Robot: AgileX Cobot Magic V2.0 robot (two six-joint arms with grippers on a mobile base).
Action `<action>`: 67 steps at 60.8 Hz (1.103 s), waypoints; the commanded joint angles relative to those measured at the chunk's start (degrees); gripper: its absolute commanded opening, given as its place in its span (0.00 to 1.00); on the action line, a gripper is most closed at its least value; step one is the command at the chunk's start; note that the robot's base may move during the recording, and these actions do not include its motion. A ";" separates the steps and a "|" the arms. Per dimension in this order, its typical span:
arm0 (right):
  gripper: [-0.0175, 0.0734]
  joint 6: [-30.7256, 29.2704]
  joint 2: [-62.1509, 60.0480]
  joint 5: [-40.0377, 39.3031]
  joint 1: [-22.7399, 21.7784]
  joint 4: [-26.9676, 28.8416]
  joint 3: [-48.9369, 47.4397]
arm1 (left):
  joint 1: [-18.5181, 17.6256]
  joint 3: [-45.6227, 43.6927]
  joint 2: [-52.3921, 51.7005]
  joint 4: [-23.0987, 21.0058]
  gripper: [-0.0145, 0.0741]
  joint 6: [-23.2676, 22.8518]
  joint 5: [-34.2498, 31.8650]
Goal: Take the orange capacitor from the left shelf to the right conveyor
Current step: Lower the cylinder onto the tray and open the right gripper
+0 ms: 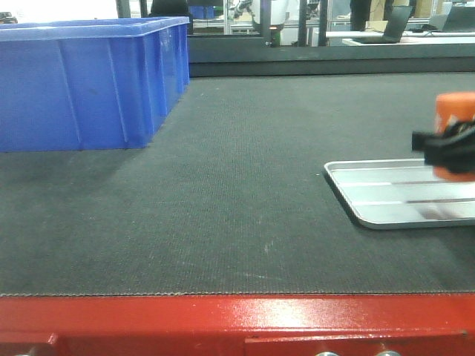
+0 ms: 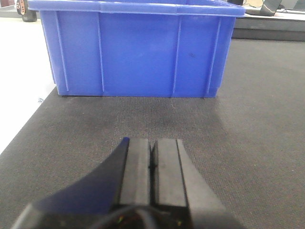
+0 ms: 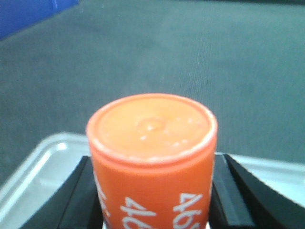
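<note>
Capacitor [image 3: 152, 157] sits clamped upright between my right gripper's [image 3: 155, 200] two black fingers [image 3: 78, 200], one on each side, white digits showing on its orange wall. I see it held above the one silver tray [image 1: 386, 196], which lies near the belt's [image 1: 223, 185] right edge. My left gripper [image 2: 152, 164] hangs over the belt's left side with both pads pressed together, holding nothing. One blue crate [image 2: 138, 47] stands just ahead of it at the far left corner. One capacitor, one tray, one crate.
</note>
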 commanded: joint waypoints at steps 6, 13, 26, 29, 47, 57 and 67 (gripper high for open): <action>0.30 -3.71 3.51 -10.66 -0.44 -0.72 -1.08 | -0.04 -0.26 -0.67 -0.20 0.02 -0.09 -4.80; 0.30 -3.71 4.38 -10.58 -0.44 -0.72 -1.08 | -0.04 -0.26 -0.67 -0.20 0.02 -0.09 -4.80; 0.39 -3.71 4.37 -10.64 -0.44 -0.72 -1.08 | -0.04 -0.26 -0.67 -0.20 0.02 -0.09 -4.80; 0.48 -3.71 4.37 -10.64 -0.44 -0.72 -1.08 | -0.04 -0.26 -0.67 -0.20 0.02 -0.09 -4.80; 0.89 -3.34 3.40 -9.60 -0.44 -0.72 -1.03 | -0.04 -0.26 -0.67 -0.20 0.02 -0.09 -4.80; 0.89 -3.29 -1.30 -5.39 -0.44 -0.72 -0.92 | -0.04 -0.26 -0.67 -0.20 0.02 -0.09 -4.80; 0.89 -1.89 -9.35 3.25 -0.44 -0.72 -0.56 | -0.04 -0.26 -0.67 -0.20 0.02 -0.09 -4.80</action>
